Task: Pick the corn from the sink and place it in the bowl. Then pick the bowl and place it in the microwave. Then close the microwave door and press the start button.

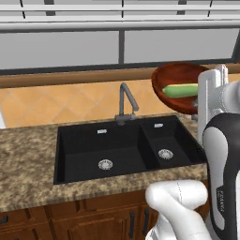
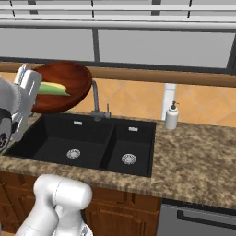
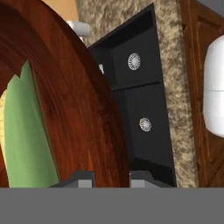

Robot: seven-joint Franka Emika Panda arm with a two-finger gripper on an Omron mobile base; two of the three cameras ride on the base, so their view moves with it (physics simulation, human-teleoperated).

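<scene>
Hand [image 3: 111, 177] gripping tilted bowl [image 1: 176, 77], raised

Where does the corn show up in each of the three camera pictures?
Left base view: the corn lies in the bowl at the right edge, raised above the sink.
Right base view: the corn is at the upper left, in the bowl, left of the tap.
Hand view: its green husk fills the lower left, inside the bowl.
Shared landmark: the sink's two round drains.
</scene>
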